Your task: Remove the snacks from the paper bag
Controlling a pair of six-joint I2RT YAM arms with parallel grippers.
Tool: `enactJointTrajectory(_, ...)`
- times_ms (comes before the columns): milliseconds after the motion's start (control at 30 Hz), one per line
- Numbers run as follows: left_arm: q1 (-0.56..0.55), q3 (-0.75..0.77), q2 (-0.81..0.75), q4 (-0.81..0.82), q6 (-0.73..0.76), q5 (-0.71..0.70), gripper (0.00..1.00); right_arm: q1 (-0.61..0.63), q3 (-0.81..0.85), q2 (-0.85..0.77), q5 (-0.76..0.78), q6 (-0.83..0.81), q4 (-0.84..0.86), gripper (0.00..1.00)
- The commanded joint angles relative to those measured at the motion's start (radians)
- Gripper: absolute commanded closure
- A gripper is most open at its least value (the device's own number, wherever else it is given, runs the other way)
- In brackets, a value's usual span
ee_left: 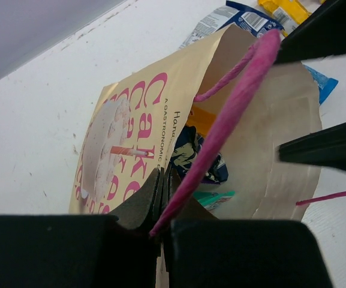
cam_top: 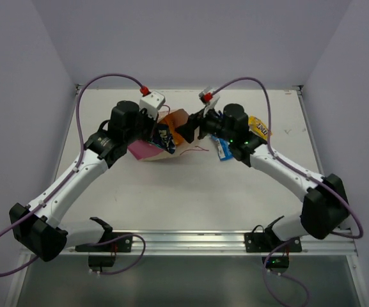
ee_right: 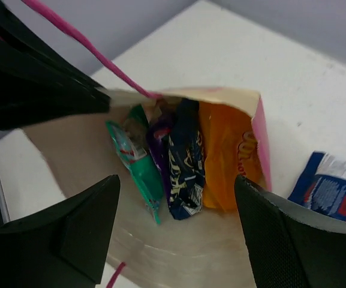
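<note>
Just ahead of the wide-spread right fingers (ee_right: 71, 234), the tan paper bag with pink side panels (ee_right: 71, 150) hangs over the white tabletop (ee_right: 292, 78). Its mouth gapes on a teal-green wrapper (ee_right: 134, 159), a dark blue wrapper (ee_right: 184, 162) and an orange pouch (ee_right: 226, 156). The left fingers (ee_left: 244, 252) pinch its rim. A blue-and-white wrapper (ee_right: 331, 192) lies beyond the right fingers.

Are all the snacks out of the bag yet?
Not yet. A blue wrapper and a yellow wrapper lie out on the table. The left fingers pinch the paper bag open, and the open right fingers are at its mouth. A teal pack, a dark blue pack and an orange pack are inside.
</note>
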Motion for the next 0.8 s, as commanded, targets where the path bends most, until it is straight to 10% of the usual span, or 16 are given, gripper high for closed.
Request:
enactJointTrajectory(0,0.007,0.042,-0.012,0.003,-0.007,0.003,1.00,0.040,0.058,0.155,-0.005,-0.024,0.046,0.21)
enactJointTrajectory(533,0.005,0.037,-0.021,0.028,-0.075,0.001,1.00,0.103,0.208,0.424,0.014,-0.015,0.201,0.23)
enactJointTrajectory(767,0.005,0.042,-0.021,0.029,-0.072,-0.016,1.00,0.112,0.224,0.453,0.017,-0.001,0.190,0.62)
